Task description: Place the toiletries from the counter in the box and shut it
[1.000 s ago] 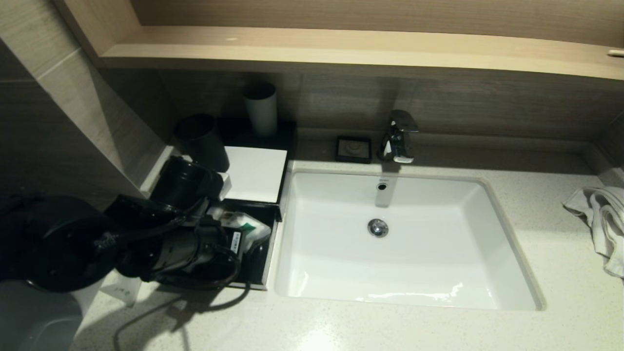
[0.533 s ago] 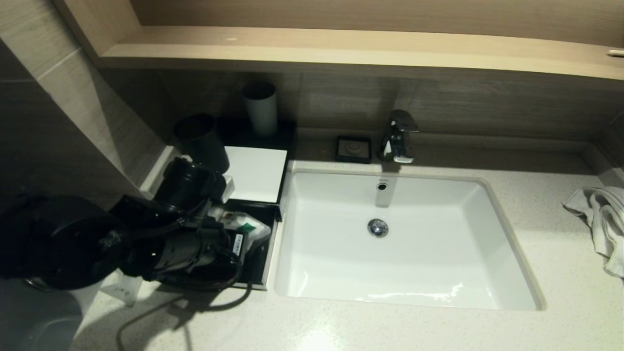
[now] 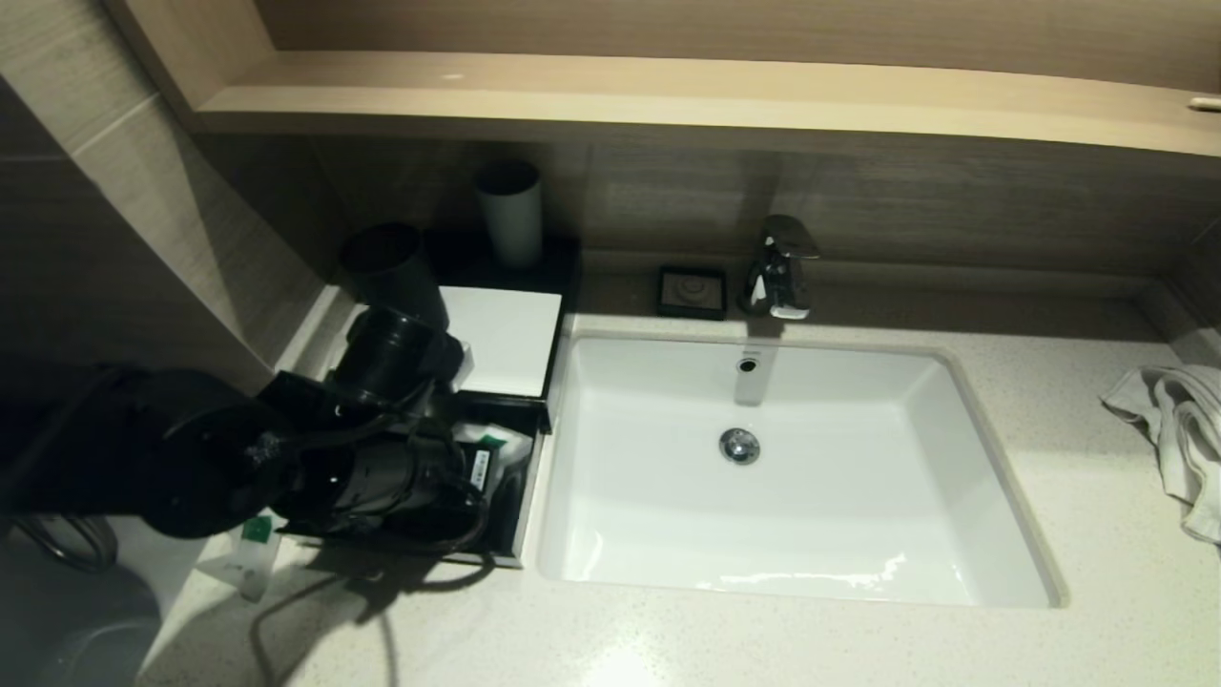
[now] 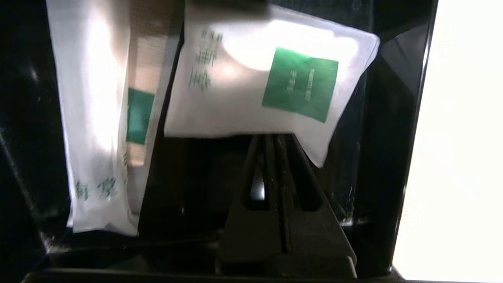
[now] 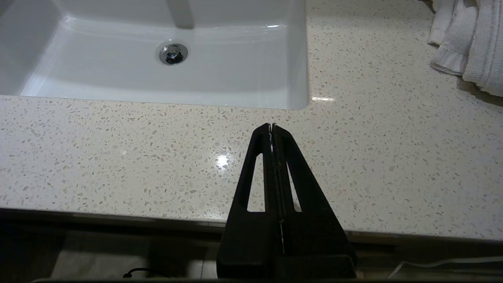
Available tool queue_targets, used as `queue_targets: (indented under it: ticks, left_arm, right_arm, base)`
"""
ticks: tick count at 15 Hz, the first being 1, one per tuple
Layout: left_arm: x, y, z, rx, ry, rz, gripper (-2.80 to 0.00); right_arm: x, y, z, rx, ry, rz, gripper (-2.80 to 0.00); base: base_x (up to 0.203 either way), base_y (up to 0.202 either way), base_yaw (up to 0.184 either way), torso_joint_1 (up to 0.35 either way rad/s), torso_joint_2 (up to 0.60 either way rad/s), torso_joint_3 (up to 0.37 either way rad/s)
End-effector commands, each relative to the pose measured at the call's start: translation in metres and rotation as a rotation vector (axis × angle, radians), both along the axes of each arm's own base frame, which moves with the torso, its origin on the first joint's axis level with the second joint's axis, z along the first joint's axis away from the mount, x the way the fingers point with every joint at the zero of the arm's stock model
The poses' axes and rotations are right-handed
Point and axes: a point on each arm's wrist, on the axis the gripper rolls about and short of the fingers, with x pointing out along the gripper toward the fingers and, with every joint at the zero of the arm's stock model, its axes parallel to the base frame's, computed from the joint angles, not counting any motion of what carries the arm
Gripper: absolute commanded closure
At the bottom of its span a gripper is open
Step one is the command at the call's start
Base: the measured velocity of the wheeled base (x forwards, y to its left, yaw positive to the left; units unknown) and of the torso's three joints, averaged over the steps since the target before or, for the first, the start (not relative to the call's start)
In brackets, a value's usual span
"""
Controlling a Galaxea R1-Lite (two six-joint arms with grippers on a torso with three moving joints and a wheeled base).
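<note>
I am holding my left end effector (image 4: 275,135) closed, gripping nothing, over the open box (image 3: 523,496) at the surface's left edge. Sachets (image 4: 271,86) are lying inside; one sachet (image 3: 250,549) is waiting on the surface (image 3: 668,639) nr the front-left corner. Right end effector (image 5: 272,125) is idling closed.

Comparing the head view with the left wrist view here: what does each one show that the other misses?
Only the head view shows a sachet left on the counter beside the left arm, plus the sink, the faucet, the two cups and the towel.

Only the left wrist view shows the left gripper, shut and empty, and a long sachet next to it.

Both show the box's open drawer holding a green-labelled square sachet.
</note>
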Motion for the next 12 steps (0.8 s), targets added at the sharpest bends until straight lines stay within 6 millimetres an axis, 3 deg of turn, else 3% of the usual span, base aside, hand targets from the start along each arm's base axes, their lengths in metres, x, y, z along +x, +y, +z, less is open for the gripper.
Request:
queue_targets:
  ticks: [1, 12]
  left_arm:
    - [0.007, 0.000, 0.000, -0.003, -0.004, 0.013, 0.00]
    - [0.026, -0.002, 0.003, -0.021, -0.025, 0.039, 0.00]
  right_arm:
    - [0.000, 0.000, 0.000, -0.001, 0.000, 0.000, 0.00]
    - [0.000, 0.000, 0.000, -0.001, 0.000, 0.000, 0.00]
  base:
    - [0.000, 0.000, 0.000, 0.000, 0.00, 0.000]
    - [0.000, 0.000, 0.000, 0.000, 0.00, 0.000]
